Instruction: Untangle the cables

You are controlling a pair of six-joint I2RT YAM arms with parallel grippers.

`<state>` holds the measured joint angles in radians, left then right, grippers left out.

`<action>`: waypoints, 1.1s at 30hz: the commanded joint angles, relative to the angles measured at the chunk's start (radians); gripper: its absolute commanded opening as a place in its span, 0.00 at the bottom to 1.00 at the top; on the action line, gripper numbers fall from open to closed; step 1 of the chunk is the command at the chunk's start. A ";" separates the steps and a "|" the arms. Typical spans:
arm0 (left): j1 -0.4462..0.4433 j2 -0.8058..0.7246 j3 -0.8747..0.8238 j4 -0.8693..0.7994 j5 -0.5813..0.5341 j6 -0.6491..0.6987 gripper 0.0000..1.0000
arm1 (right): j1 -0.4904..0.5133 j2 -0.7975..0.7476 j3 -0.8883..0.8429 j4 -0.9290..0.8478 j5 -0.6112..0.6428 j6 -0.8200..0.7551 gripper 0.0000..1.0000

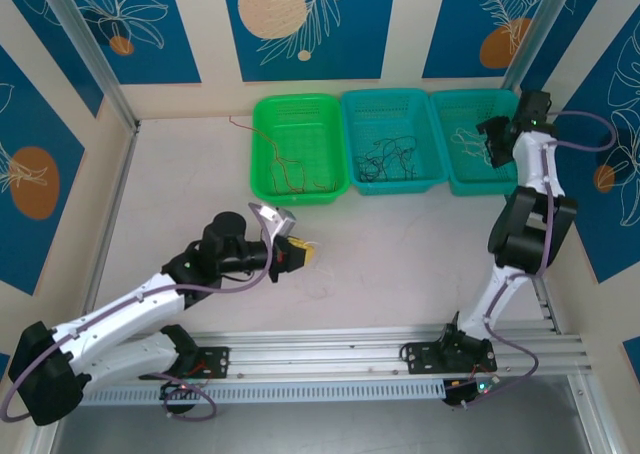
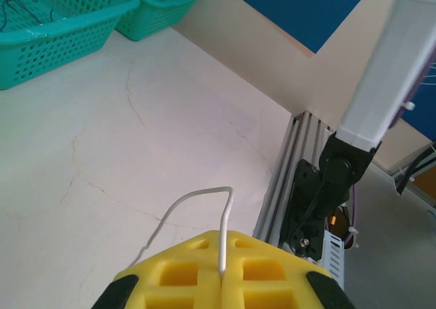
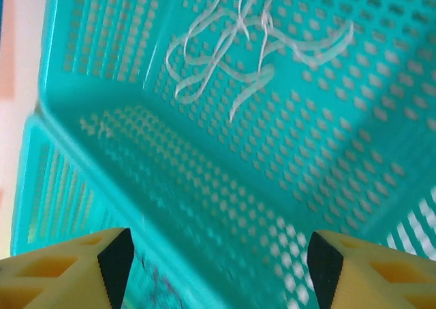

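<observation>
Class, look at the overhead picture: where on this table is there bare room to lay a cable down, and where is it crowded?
Bare table lies between the baskets, the left claw and the right arm. More lies left of the green basket, up to the wall. Crowded: inside all three baskets, each holding cables.

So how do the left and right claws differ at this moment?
The left claw is shut, pinching a white cable; the right claw is open and holds nothing. The left claw is over the bare table, while the right claw hangs above the rightmost teal basket, where whitish cables lie. Both are yellow with black edging.
</observation>
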<state>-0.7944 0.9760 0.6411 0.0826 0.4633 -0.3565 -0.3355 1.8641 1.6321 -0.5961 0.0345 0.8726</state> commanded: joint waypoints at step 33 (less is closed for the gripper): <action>-0.005 0.095 0.176 0.146 -0.122 -0.113 0.00 | 1.032 -0.961 -0.948 0.459 -0.235 -0.120 0.78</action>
<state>-0.7944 1.0859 0.7826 0.1833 0.3061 -0.4488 0.6807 0.8860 0.7010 -0.2710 -0.2165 0.6712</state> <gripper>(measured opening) 0.044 0.780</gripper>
